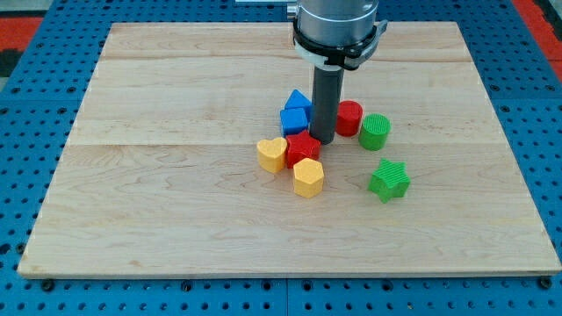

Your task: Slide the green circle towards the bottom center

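Observation:
The green circle point(375, 131) is a round green block right of the board's middle. My tip point(322, 140) stands to its left, apart from it, with the red round block point(349, 118) between them. The tip sits in a cluster: a red star-like block point(301, 148) touches it at the lower left, and two blue blocks, one cube-like point(294, 120) and one triangular point(298, 99), lie to its left. A green star point(388, 180) lies below the green circle.
A yellow heart point(272, 154) and a second yellow block point(308, 177) lie at the lower left of the cluster. The wooden board point(158, 193) rests on a blue perforated table point(26, 175). The arm's body point(338, 31) hangs over the board's top centre.

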Robot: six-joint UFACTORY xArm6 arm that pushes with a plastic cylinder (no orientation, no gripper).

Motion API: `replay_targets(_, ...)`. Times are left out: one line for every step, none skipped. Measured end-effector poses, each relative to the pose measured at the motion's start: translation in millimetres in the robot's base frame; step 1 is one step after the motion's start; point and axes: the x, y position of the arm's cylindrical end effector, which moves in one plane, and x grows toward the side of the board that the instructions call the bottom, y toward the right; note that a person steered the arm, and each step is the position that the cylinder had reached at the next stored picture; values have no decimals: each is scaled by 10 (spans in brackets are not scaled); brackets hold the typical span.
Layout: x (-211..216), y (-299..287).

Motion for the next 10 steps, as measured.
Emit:
replay_targets(0, 282)
replay_targets(-5, 512)
replay_targets(-98, 339)
replay_targets(-226, 603)
replay_targets(-332, 851)
replay_targets(-33, 1123)
replay_targets(291, 1383)
replay_targets(-56, 1390)
replay_targets(268, 1574)
replay_targets(476, 1618)
